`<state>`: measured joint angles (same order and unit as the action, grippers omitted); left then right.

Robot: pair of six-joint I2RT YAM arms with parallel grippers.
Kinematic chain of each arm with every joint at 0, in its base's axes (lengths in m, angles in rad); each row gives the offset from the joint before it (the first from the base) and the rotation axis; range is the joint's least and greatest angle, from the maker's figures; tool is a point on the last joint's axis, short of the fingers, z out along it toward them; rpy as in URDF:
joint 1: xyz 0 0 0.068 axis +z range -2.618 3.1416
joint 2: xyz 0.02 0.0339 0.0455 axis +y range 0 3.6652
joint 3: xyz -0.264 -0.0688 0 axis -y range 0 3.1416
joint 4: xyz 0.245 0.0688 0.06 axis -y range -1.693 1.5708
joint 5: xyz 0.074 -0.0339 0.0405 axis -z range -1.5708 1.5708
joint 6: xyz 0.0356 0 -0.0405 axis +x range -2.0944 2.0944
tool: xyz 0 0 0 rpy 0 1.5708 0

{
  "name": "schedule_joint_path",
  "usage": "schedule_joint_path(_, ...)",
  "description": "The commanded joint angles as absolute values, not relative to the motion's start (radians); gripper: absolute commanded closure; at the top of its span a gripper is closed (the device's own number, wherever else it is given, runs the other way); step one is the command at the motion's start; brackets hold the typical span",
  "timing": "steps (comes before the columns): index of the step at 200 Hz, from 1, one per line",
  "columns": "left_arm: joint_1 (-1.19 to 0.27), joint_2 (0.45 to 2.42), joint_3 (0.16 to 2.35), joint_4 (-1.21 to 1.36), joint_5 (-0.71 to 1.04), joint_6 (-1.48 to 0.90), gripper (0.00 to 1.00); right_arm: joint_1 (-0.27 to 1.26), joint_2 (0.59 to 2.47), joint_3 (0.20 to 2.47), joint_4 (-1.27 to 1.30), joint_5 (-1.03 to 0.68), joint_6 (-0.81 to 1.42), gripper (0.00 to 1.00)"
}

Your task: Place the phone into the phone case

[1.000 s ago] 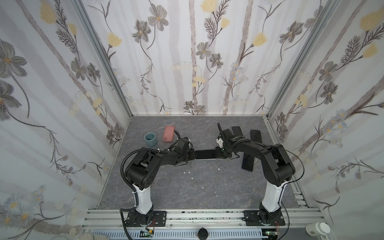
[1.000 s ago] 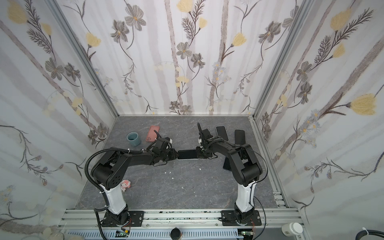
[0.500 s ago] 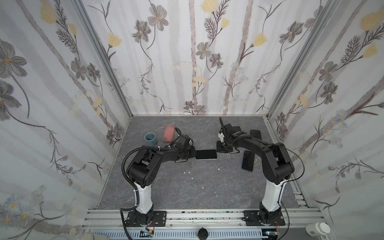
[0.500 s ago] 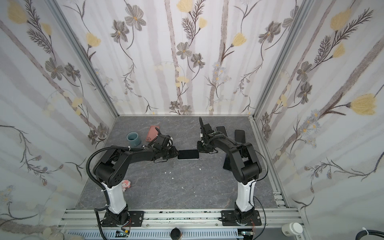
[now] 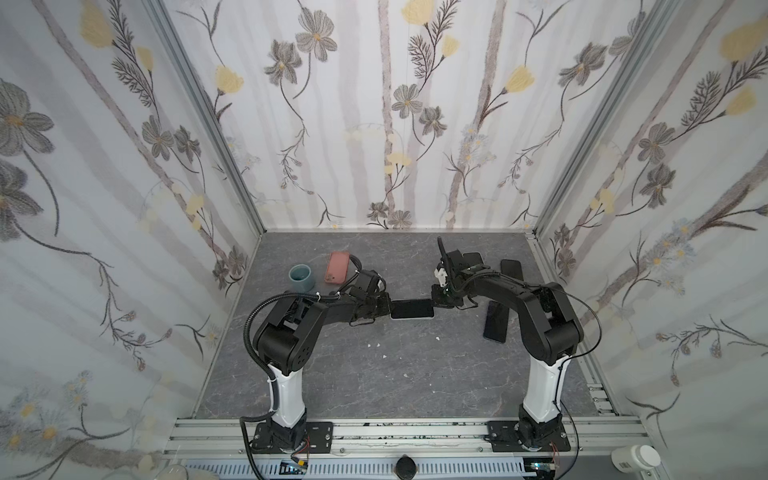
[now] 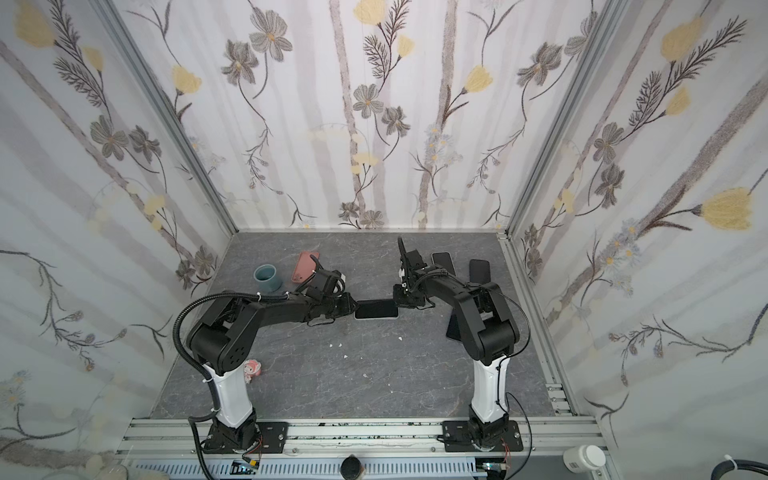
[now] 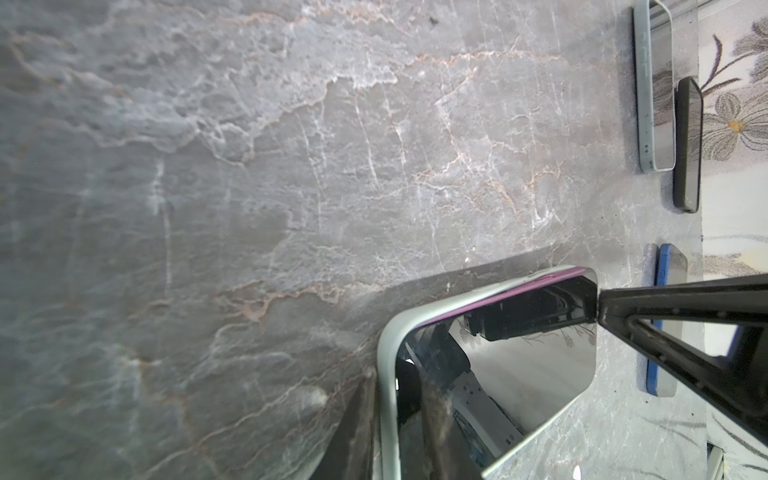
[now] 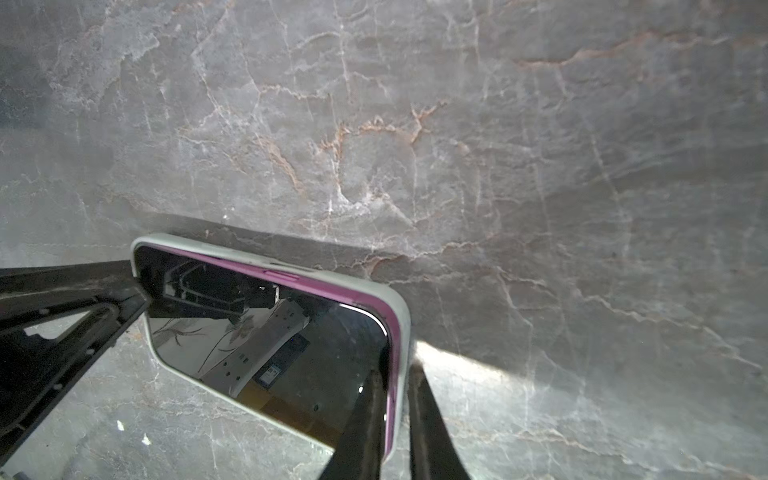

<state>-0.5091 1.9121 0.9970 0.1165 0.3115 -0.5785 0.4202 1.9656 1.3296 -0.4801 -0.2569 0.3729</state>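
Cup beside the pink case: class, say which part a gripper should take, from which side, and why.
Probably the rim wall of the cup, from above, jaws astride it: it stands upright, mouth upward, apart from the pink case.

Nothing written could be read anywhere: no word, brand, number or sign. The white plastic bottle (image 5: 635, 458) (image 6: 584, 457) lying outside the frame at about five o'clock in both top views bore a pale label with dark marks, too small to make out. In the right wrist view, the purple-edged phone (image 8: 270, 345) mirrored in its glossy black screen a dark tag with a light patch, too blurred to read.
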Motion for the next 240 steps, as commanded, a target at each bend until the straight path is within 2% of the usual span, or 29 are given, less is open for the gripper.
schedule_joint_path(1, -0.509, 1.924, 0.988, -0.011, 0.287, -0.57, 0.76, 0.421, 1.974, 1.336, -0.456, -0.279, 0.37, 0.85)
schedule_joint_path(80, -0.509, 1.913, 0.99, -0.019, 0.279, -0.57, 0.77, 0.423, 2.02, 1.335, -0.478, -0.227, 0.347, 0.94)
schedule_joint_path(240, -0.509, 1.919, 0.995, -0.018, 0.279, -0.577, 0.77, 0.507, 2.108, 1.316, -0.635, 0.038, 0.287, 0.92)
